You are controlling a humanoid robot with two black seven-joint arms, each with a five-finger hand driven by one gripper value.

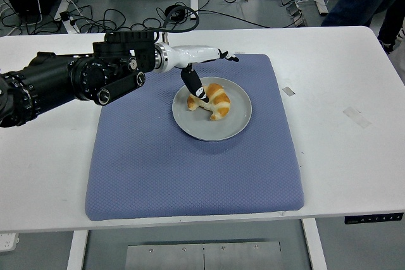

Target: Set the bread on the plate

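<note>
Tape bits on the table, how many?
2. One tape piece lies on the white table just right of the blue mat; the other tape piece lies farther right, toward the table's right edge. More could sit under the mat.

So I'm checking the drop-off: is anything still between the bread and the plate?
No. The bread already lies on the plate, with nothing visible between them. The left hand is open above the plate's far-left rim, thumb pointing down toward the bread; whether it touches is unclear.
</note>
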